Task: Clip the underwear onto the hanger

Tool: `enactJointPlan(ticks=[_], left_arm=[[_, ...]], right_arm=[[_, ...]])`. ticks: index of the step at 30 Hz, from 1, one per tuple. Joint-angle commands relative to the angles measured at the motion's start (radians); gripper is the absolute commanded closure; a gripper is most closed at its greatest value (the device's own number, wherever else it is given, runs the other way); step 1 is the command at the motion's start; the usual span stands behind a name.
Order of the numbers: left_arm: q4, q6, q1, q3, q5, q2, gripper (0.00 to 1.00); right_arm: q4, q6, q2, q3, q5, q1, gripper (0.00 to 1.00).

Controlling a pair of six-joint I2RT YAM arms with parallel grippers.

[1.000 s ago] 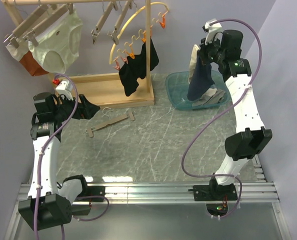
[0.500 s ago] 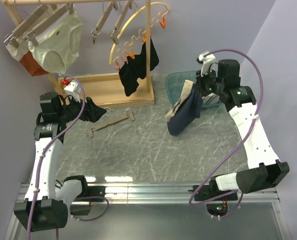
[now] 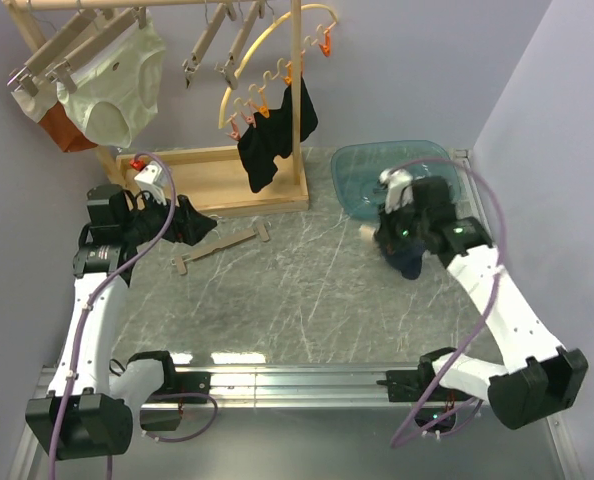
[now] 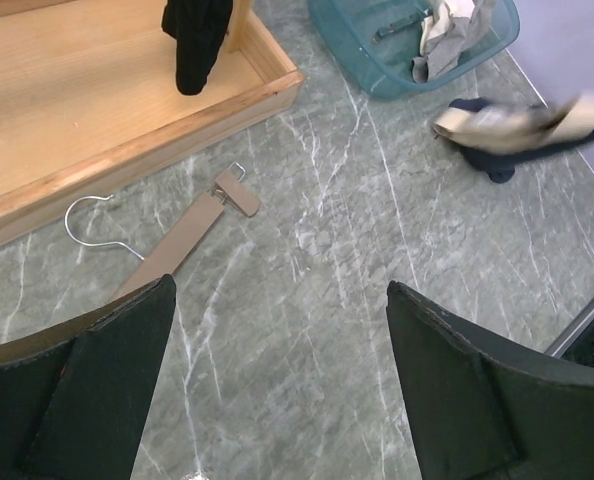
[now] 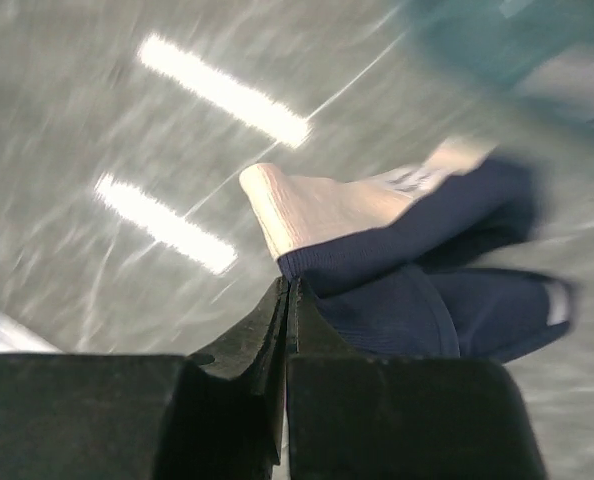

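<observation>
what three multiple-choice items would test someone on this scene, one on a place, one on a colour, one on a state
1. The hanger is:
A. flat on the table, near the wooden stand
B. hung in the air
C. standing on end

2. The waistband of the underwear is:
A. red
B. beige
C. green

3. The right gripper is:
A. wide open
B. shut on the underwear
C. shut on the hanger

Answers:
1 A, the top view shows it lying flat in front of the stand.
2 B, the right wrist view shows a beige band on navy cloth.
3 B, its fingers meet with the cloth pinched between them.
</observation>
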Motion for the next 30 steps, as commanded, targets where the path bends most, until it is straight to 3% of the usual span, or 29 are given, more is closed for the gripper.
enactJointPlan(ticks=[1, 5, 10, 14, 16, 17, 19, 22, 25, 27, 30], left_arm=[[0.033, -0.002, -0.008, -0.008, -0.007, 0.008, 0.09], [0.025, -0.029, -0.015, -0.026, 0.012, 0.020, 0.09], [0.029, -0.094, -0.054, -0.094, 0.010, 0.041, 0.10], [0.068, -0.158, -0.077, -0.135, -0.014, 0.067, 0.11], [0.085, -0.198, -0.107, -0.151, -0.036, 0.081, 0.10], [0.091, -0.209, -0.112, -0.154, -0.042, 0.089, 0.10], [0.085, -0.226, -0.129, -0.161, -0.057, 0.106, 0.10], [0.079, -0.246, -0.173, -0.177, -0.062, 0.133, 0.10], [0.117, -0.302, -0.258, -0.213, -0.068, 0.176, 0.07], [0.155, -0.350, -0.339, -0.226, -0.083, 0.213, 0.07], [0.168, -0.376, -0.415, -0.220, -0.140, 0.274, 0.10]], right_arm=[[0.078, 0.117, 0.012, -0.130, -0.065, 0.093, 1.00], [0.201, 0.264, 0.079, -0.213, -0.160, 0.207, 1.00], [0.323, 0.402, 0.262, -0.216, -0.298, 0.301, 1.00], [0.500, 0.576, 0.343, -0.196, -0.323, 0.386, 1.00], [0.549, 0.615, 0.377, -0.171, -0.358, 0.414, 0.72], [0.526, 0.603, 0.392, -0.118, -0.372, 0.423, 0.39], [0.430, 0.557, 0.409, -0.064, -0.393, 0.413, 0.24], [0.351, 0.470, 0.345, -0.049, -0.413, 0.310, 0.23], [0.205, 0.363, 0.291, -0.039, -0.372, 0.174, 0.31], [0.123, 0.169, 0.288, -0.007, -0.135, 0.150, 0.41], [0.091, 0.008, 0.305, -0.042, 0.069, 0.114, 0.44]])
